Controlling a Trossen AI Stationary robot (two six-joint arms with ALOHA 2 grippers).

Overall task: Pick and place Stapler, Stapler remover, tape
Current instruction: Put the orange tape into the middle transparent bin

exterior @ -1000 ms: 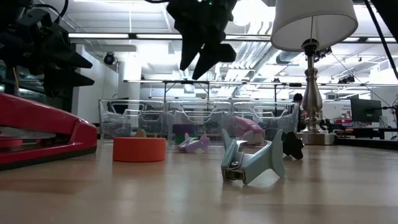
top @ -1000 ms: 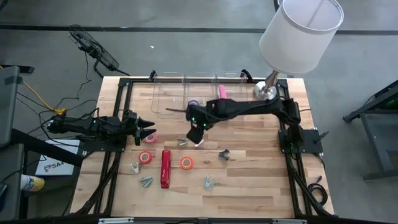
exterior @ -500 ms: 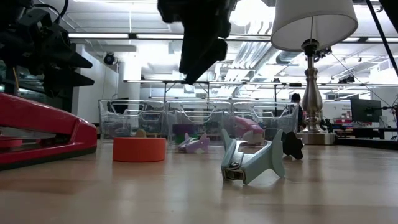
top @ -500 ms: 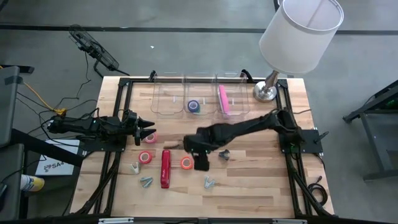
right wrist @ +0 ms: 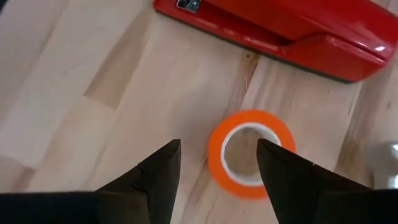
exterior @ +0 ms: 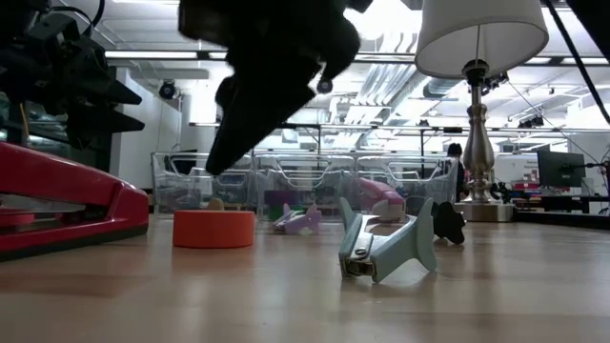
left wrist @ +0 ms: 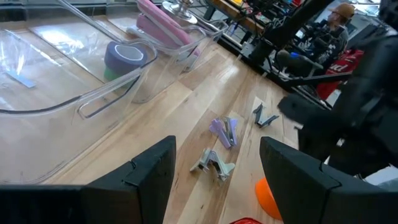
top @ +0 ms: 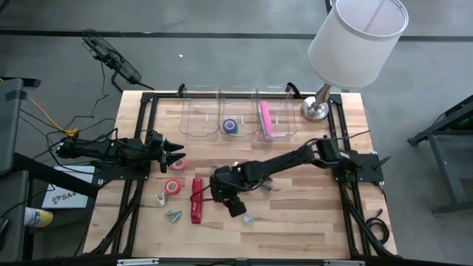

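Note:
My right gripper is open and hovers above the orange tape roll, which lies flat on the table beside the red stapler. Its fingers touch nothing. From overhead, the right gripper hides that roll; the red stapler lies just to its left. In the low view the orange roll sits below the dark gripper. My left gripper waits open near the pink tape roll. A red tape roll lies nearby.
Three clear bins stand at the far edge; the middle one holds a blue-purple roll, the right one a pink stapler. Staple removers lie scattered on the table. A lamp stands at the far right corner.
My right gripper has travelled from near the bins toward the near edge and to the left, coming down over the orange tape roll beside the red stapler.

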